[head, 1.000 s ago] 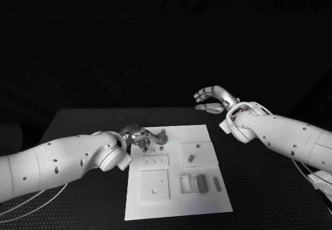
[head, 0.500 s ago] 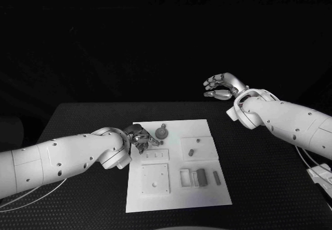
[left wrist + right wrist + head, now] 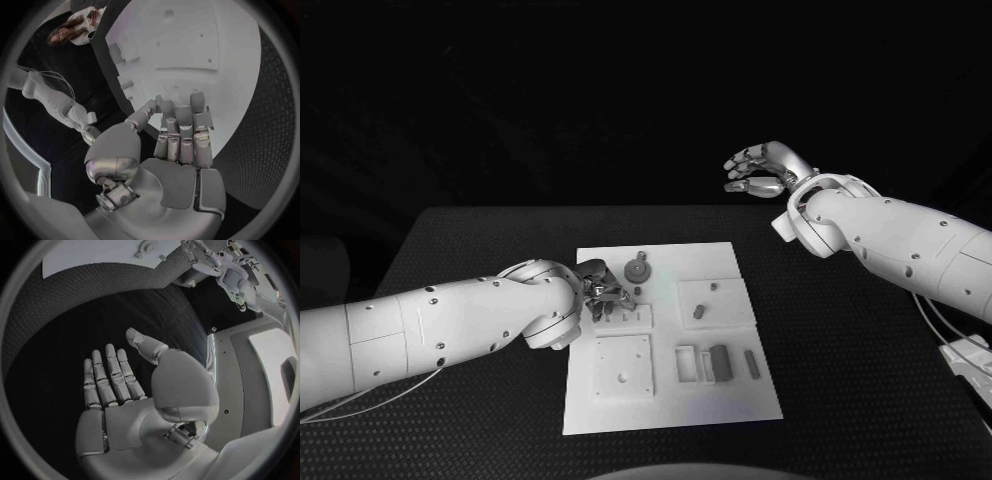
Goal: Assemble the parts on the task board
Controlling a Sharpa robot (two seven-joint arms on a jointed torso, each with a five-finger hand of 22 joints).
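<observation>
Hovering over the task board [image 3: 668, 400] on the counter [image 3: 473, 240], left hand [image 3: 603, 290] at its far-left area, fingers side by side, grasp unclear | right hand [image 3: 762, 170] raised beyond the board's far-right corner, fingers apart, holding nothing | grey parts [image 3: 718, 362] lie on the board.

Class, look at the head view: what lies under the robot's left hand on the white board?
The left hand hangs over the board's left edge, beside a round part. Its fingers cover whatever lies directly beneath.
</observation>
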